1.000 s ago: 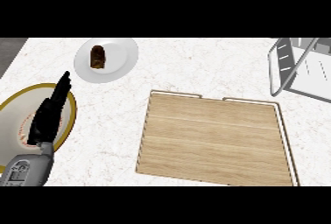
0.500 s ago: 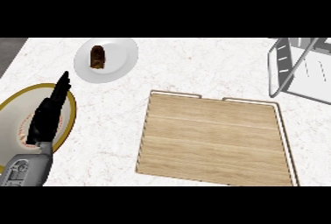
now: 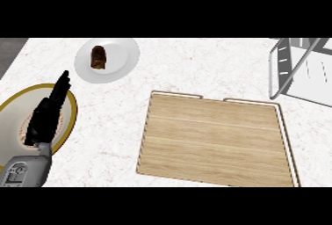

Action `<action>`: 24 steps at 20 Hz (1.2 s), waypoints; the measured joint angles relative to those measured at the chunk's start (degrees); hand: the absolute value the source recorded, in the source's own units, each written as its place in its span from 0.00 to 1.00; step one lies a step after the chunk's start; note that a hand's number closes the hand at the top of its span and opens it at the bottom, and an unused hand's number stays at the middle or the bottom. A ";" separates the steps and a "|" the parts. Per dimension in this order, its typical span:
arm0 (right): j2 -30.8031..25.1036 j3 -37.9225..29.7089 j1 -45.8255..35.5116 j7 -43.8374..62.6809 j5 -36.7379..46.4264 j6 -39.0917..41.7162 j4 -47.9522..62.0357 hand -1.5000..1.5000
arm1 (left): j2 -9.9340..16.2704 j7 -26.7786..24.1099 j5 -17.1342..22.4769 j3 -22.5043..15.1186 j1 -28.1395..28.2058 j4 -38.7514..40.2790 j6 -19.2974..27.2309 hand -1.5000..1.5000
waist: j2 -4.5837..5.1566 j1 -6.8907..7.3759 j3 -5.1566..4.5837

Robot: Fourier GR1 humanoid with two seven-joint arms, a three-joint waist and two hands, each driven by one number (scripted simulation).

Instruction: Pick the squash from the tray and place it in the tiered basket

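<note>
Black left hand (image 3: 44, 119), fingers (image 3: 61, 85) straight, holding nothing

Left hand (image 3: 44, 117): matte black all over, with long slim fingers that taper toward their tips and a narrow black palm.
Wrist: a short grey neck joins the black hand to the forearm.
Left forearm (image 3: 24, 170): light grey, rounded casing at the worktop's lower left corner, bearing a darker grey outlined panel with small round marks.
</note>
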 measured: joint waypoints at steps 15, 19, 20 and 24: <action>-11.95 -8.93 0.40 3.93 -7.40 2.76 -2.68 0.00 | 0.34 -0.06 -0.14 1.95 1.42 -0.23 -0.63 0.50 | -0.54 -1.48 0.02; -17.51 -12.05 5.04 2.39 -10.79 8.99 -2.61 0.00 | 0.27 -0.85 -0.16 2.49 1.51 0.63 -0.68 0.50 | -0.64 -2.21 0.01; -18.72 -13.05 6.90 1.16 -11.85 10.24 -2.57 0.00 | 0.36 -1.18 -0.05 2.77 1.89 0.62 -0.74 0.50 | -0.69 -2.36 0.02; -22.20 -17.05 14.11 -3.49 -16.19 14.22 -2.78 0.00 | -0.23 -0.53 -0.57 2.79 1.96 0.31 -0.17 0.50 | -0.75 -2.68 0.04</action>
